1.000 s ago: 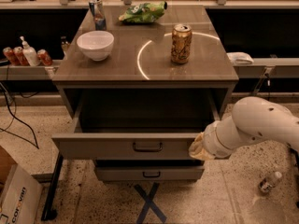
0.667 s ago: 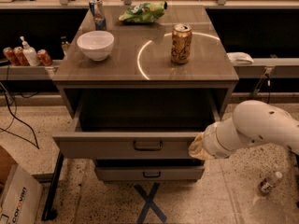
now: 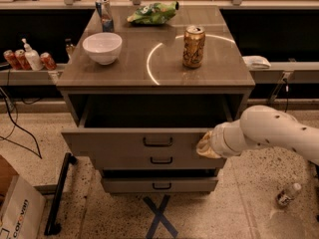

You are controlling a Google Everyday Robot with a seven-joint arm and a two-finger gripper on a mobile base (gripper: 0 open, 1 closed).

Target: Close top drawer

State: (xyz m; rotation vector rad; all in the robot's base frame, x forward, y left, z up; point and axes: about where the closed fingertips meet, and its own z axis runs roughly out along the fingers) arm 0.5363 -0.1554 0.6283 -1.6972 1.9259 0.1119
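Note:
The top drawer (image 3: 114, 142) of the grey-brown cabinet (image 3: 149, 81) stands pulled out part way. Its flat front carries a small dark bar handle (image 3: 158, 142), and its inside is in shadow. My gripper (image 3: 205, 146) comes in from the right on a white arm (image 3: 269, 131). It rests against the right end of the drawer front, level with the handle. Two matching drawers lie below: the middle drawer (image 3: 159, 161) and the bottom drawer (image 3: 159, 185), which sticks out a little.
On the cabinet top stand a white bowl (image 3: 102, 47), a gold can (image 3: 193, 46), a green chip bag (image 3: 153, 13) and a silver-blue can (image 3: 103, 11). On the floor lie a water bottle (image 3: 286, 195) at right, a cardboard box (image 3: 15, 208) and a black bar (image 3: 59, 193) at left.
The drawer front has moved back toward the cabinet, and my gripper has moved with it against the front's right end.

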